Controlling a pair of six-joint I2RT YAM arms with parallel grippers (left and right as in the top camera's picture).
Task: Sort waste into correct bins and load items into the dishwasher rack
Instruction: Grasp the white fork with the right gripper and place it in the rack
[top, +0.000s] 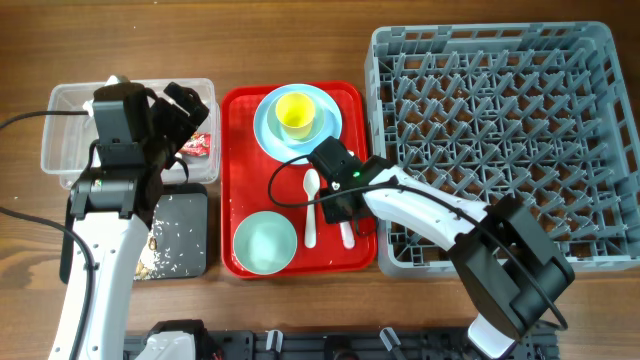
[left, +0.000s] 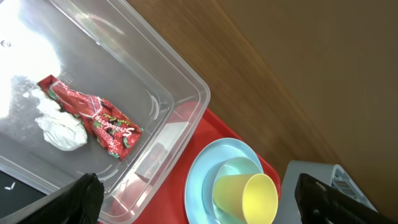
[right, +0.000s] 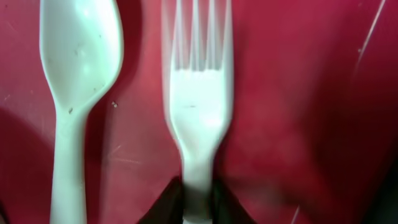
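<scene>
Hovering over the tray (top: 240, 105), right gripper (top: 342, 212) covers the fork (top: 347, 238).
Left wrist: left gripper (left: 202, 202) spread wide above tub (left: 186, 81); wrapper (left: 93, 118) and tissue (left: 61, 127) inside.
Right wrist: jaws nip the fork's neck. Likely light, stiff, slippery; grip the handle.

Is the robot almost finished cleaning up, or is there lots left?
About halfway. Done: the wrapper and tissue lie in the clear tub, and food crumbs sit in the black tray. In hand: the right gripper pinches the fork on the red tray. Still to do: the rack looks empty, so the fork, spoon, plate, yellow cup, small blue bowl and mint-green bowl all need loading.
</scene>
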